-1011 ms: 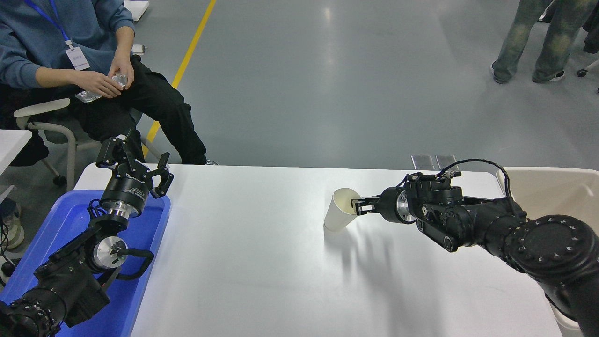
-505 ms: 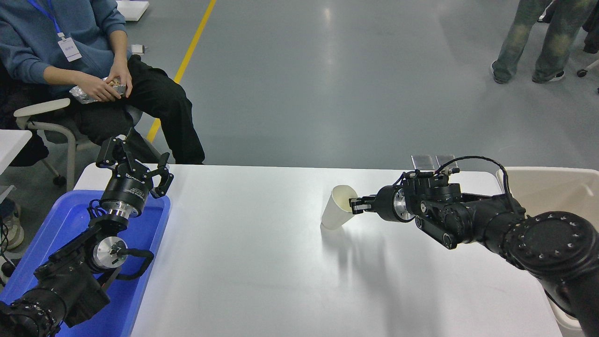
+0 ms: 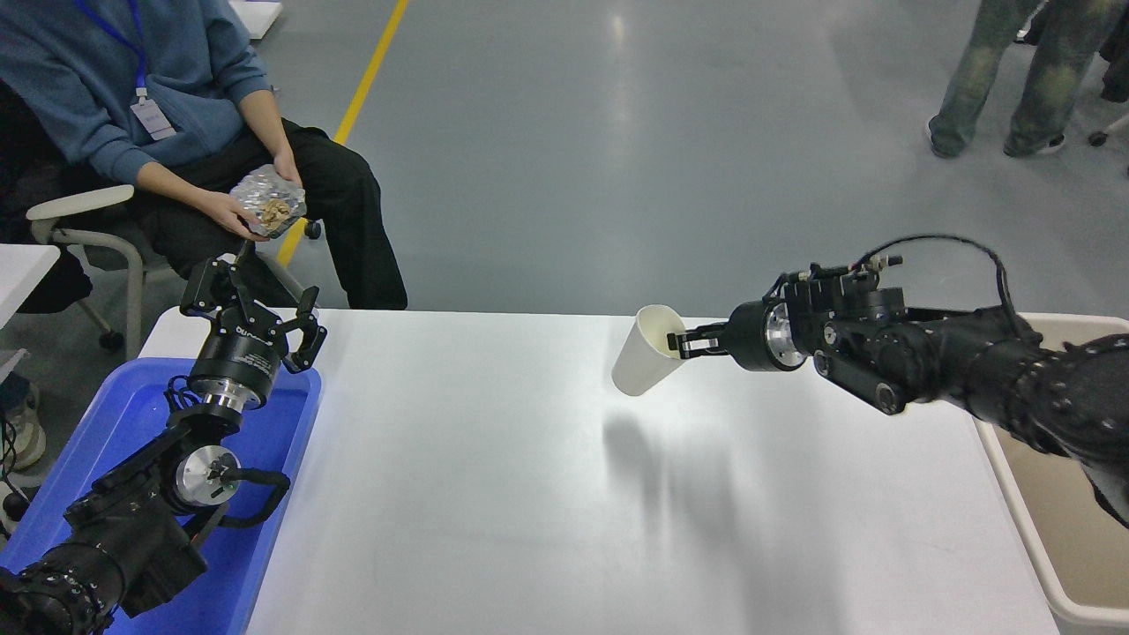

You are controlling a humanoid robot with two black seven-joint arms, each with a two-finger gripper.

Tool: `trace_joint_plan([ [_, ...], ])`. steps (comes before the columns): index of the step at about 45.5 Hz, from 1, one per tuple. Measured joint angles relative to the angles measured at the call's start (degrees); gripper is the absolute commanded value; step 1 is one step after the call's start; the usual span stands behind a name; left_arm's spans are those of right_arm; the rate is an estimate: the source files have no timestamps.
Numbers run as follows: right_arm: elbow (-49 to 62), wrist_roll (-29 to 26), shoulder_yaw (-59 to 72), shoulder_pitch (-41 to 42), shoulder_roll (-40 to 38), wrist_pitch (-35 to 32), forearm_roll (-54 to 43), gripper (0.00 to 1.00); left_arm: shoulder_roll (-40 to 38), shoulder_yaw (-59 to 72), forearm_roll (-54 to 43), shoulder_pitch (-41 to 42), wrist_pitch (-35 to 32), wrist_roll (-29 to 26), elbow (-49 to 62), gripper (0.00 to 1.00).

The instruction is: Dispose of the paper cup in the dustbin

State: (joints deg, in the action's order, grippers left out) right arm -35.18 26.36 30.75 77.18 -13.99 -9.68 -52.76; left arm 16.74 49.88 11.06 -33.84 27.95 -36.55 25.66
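Claw (image 3: 677,342) pinching paper cup (image 3: 646,362) rim, dustbin (image 3: 1014,494) cropped

Count of things at the white table

One paper cup (image 3: 642,354), one dustbin (image 3: 1050,564), one blue tray (image 3: 265,494) and one white table (image 3: 494,494). Two black arms, each with one gripper: the left gripper (image 3: 251,295) and the right gripper (image 3: 684,342). One seated person (image 3: 168,106) holds one shiny packet (image 3: 267,201); one more pair of legs (image 3: 1014,70) stands at the far right.

paper cup (image 3: 641,354): matt paper | table (image 3: 494,494): smooth, glossy | tray (image 3: 269,494): glossy plastic
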Motion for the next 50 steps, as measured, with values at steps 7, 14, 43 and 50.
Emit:
trace_joint_plan([
  [7, -6.76, -0.16, 0.02, 5.78, -6.07, -1.41, 0.02, 0.0, 0.01, 0.01, 0.0, 0.0, 0.0, 0.0, 0.01, 1.0],
  [14, -12.25, -0.27, 0.04, 11.22, -12.28, -3.29, 0.0, 0.0, 0.03, 0.01, 0.01, 0.0, 0.0, 0.0, 0.0, 1.0],
  [43, -12.34, 0.24, -1.71, 11.69, -36.85, -6.09, 10.43, 0.0, 0.03, 0.0, 0.01, 0.01, 0.0, -0.01, -0.01, 1.0],
  [50, -4.49, 0.3, -2.29, 4.31, -39.55, -6.2, 21.62, 0.0, 0.02, -0.01, 0.03, 0.01, 0.0, -0.01, 0.01, 1.0],
])
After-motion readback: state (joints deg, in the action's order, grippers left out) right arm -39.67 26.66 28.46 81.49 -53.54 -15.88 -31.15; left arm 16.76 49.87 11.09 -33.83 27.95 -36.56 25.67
